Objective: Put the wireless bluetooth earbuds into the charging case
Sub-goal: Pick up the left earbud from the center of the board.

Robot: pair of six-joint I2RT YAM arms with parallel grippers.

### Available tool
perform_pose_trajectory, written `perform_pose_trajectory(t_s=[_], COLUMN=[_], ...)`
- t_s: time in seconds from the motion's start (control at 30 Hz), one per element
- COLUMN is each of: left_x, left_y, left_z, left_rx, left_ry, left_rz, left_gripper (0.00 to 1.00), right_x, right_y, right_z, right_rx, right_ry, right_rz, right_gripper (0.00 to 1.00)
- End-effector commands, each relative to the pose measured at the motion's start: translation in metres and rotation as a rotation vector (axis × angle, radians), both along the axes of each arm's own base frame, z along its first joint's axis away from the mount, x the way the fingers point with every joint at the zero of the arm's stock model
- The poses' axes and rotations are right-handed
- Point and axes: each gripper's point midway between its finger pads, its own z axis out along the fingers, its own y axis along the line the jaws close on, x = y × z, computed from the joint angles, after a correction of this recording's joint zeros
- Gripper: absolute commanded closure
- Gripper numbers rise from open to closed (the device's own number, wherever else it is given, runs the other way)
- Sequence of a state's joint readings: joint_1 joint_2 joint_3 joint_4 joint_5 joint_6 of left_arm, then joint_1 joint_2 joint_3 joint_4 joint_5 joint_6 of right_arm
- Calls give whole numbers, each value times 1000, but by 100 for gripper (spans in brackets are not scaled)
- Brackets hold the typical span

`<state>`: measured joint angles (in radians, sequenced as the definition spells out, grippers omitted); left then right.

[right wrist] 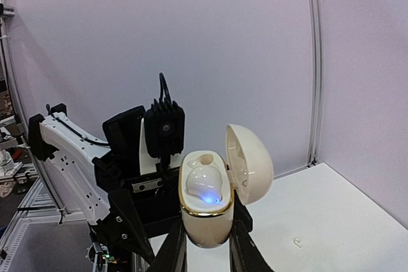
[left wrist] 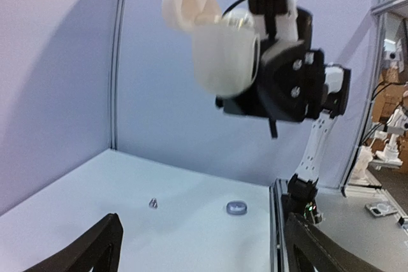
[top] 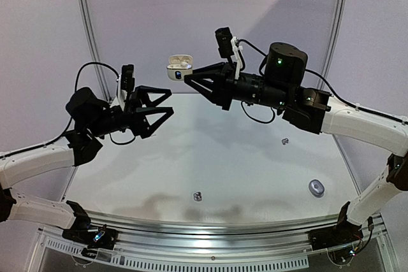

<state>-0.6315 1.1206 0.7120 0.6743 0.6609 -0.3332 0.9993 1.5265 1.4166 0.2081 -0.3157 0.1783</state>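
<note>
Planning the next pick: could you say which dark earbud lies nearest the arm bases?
The front-centre earbud; the other earbud lies farther back and right.

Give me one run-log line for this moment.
right claw: shut on charging case, lid open, held aloft | left claw: open, empty | white earbud: seated

**No Legible Writing in Any View**

No word, number, brand or label can be read in any of the three views. The white charging case (right wrist: 205, 221), its lid open, has a small dark, lit display on its front, too blurred to read. The grey disc (left wrist: 236, 207) lying on the tabletop (left wrist: 95, 189) is too small and blurred to tell whether it carries a mark.
</note>
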Motion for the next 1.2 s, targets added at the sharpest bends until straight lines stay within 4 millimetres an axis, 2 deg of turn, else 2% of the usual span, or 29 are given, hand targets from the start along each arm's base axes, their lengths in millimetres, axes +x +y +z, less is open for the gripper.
perform_pose_trajectory(t_s=[0.0, 0.13, 0.3, 0.43, 0.5, 0.57, 0.63, 0.7, 0.9, 0.97, 1.07, 1.13, 1.17], left_x=[23, 47, 92, 128, 145, 159, 168, 174, 201, 208, 207, 212, 217], left_y=[8, 27, 57, 90, 107, 127, 143, 154, 189, 195, 192, 188, 188], left_z=[-42, -50, -62, -87, -110, -153, -181, -201, -249, -269, -303, -311, -308], left_rx=[219, 276, 256, 233, 244, 297, 324, 366, 533, 619, 789, 803, 771], left_ry=[107, 220, 421, 650, 775, 952, 1086, 1158, 1204, 1244, 1421, 1483, 1464], left_rz=[103, 234, 451, 629, 713, 789, 831, 872, 1059, 1078, 1030, 1018, 1038], left_gripper=[10, 11, 14, 16, 17, 19, 21, 22, 23, 26, 35, 38, 38], right_x=[22, 36, 48, 51, 53, 56, 58, 59, 65, 66, 68, 69, 69], right_y=[-26, -44, -61, -66, -68, -68, -65, -62, -54, -52, -50, -50, -50], right_z=[14, 16, 14, 10, 10, 7, 3, -1, -15, -17, -22, -24, -24], right_rx=[42, 62, 39, 29, 39, 45, 42, 35, 8, 1, -18, -23, -20], right_ry=[-32, -69, -105, -129, -134, -135, -134, -134, -128, -126, -117, -114, -114], right_rz=[-129, -207, -275, -285, -287, -284, -278, -273, -268, -264, -265, -268, -271], right_gripper=[100, 100, 100, 100, 100, 100, 100, 100, 100, 100, 100, 100, 100])
